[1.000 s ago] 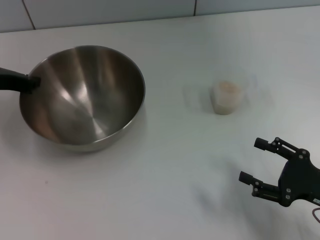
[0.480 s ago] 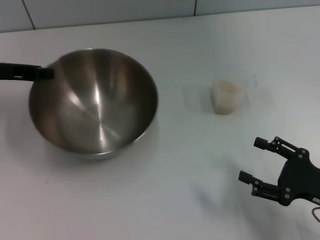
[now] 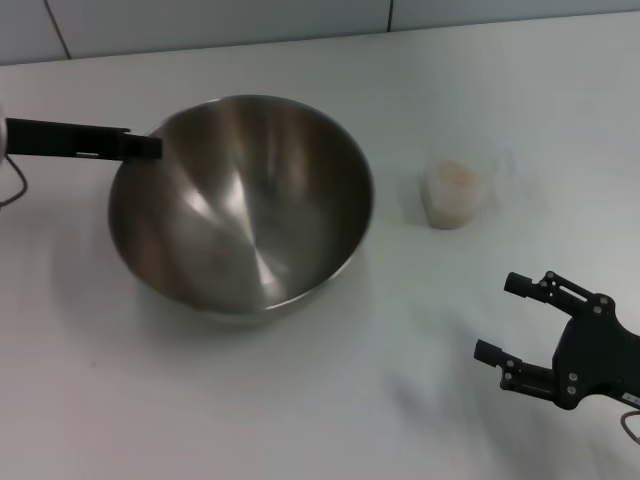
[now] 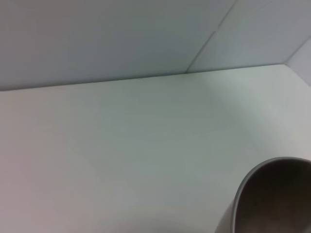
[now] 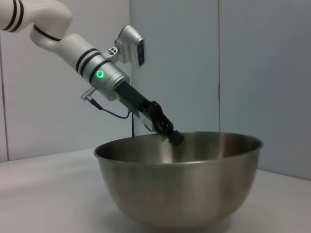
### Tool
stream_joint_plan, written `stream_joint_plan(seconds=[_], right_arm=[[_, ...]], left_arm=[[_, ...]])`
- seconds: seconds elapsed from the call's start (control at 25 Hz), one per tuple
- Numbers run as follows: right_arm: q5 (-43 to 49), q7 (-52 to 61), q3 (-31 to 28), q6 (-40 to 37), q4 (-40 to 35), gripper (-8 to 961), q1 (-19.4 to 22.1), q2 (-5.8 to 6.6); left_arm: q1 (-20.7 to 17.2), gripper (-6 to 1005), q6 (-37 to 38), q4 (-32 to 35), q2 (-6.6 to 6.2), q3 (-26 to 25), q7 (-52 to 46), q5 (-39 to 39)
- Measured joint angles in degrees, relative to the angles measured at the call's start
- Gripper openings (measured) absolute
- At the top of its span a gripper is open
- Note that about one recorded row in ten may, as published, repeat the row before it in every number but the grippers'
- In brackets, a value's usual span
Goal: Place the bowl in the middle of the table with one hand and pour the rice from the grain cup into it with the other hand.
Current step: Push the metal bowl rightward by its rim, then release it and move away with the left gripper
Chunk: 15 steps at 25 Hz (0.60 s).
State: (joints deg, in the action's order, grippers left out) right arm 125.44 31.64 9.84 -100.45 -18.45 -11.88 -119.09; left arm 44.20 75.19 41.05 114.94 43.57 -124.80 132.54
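The large shiny stainless-steel bowl (image 3: 242,205) is sitting on the plain white desk (image 3: 300,400), the left gripper (image 3: 148,148) clamped on its rim. Beside the bowl, the small clear plastic grain cup (image 3: 455,193) is holding off-white rice (image 3: 457,174) (unpoured). The right gripper (image 3: 515,319) is hovering near the bowl, fingers apart. Only the right wrist view is showing the bowl's side profile.

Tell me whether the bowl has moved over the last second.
Yes. In the head view the bowl, held at its rim by the left gripper, has slid toward the cup, which stayed put.
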Motion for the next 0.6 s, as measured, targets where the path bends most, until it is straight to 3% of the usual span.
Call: stream_joint_plan(seconds=[0.12, 0.24, 0.6], right_arm=[[0.0, 0.0, 0.0, 0.0, 0.0, 831, 0.0, 0.0], [0.0, 0.0, 0.0, 0.0, 0.0, 831, 0.1, 0.0], [0.0, 0.0, 0.0, 0.0, -0.1, 831, 0.3, 0.0]], left_arm=[[0.4, 45, -0.2, 0.0, 0.85, 0.3, 0.2, 0.0], [1.2, 45, -0.9, -0.1, 2.61, 1.0, 0.5, 0.5], [0.9, 44, -6.0, -0.9, 3.33, 6.8, -0.2, 0.2]])
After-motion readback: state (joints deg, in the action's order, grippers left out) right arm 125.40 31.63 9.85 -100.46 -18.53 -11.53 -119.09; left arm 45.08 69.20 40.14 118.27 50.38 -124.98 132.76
